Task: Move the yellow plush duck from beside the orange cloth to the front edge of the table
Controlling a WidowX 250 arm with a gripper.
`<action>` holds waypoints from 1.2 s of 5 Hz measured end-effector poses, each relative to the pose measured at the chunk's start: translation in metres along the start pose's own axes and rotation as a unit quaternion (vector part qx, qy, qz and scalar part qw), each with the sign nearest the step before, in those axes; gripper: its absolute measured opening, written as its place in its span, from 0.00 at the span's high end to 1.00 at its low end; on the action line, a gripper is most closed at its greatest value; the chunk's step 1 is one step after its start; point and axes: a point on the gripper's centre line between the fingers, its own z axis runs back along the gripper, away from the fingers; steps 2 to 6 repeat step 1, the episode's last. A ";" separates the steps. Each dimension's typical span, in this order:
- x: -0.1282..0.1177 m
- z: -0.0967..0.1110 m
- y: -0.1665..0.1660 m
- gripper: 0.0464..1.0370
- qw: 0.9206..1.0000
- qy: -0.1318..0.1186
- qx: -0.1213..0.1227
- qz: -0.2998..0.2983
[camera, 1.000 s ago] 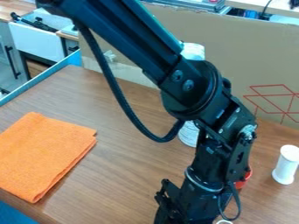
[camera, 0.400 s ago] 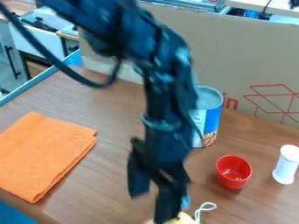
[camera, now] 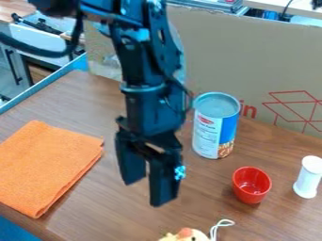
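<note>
Black gripper (camera: 148, 192) seen mid-view, pointed downward over a brown wood-grain tabletop (camera: 104, 200). Its two fingers (camera: 165, 181) are parted, with a gap visible between them; no object is gripped. A light-blue patch is noted on the side of one finger. Below the gripper, at the bottom edge of the view, a small pale-yellow item (camera: 196, 236) with an orange-pink spot is located, partly cut off by the frame; a looped white cord (camera: 214, 229) is seen just beside it. To the right of the gripper, an upright can (camera: 207, 134) with a white and blue label is stood near the cardboard panel (camera: 242, 61). In front of the can, a red cup (camera: 252, 188) is placed, its open mouth turned upward. Farther right, an upright white cylinder (camera: 307, 178) is set, flared at both ends. At the left of the view, a folded orange cloth (camera: 47, 164) is laid flat, well apart from the cup. A red line drawing (camera: 303, 109) is borne by the panel, and the table's far left side is bordered by a blue edge (camera: 44, 85).
</note>
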 end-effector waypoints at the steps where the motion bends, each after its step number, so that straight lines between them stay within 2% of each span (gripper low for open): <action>1: 0.003 0.004 0.012 0.04 0.999 0.005 0.041 0.015; 6: 0.003 0.004 0.012 0.04 0.999 0.005 0.041 0.015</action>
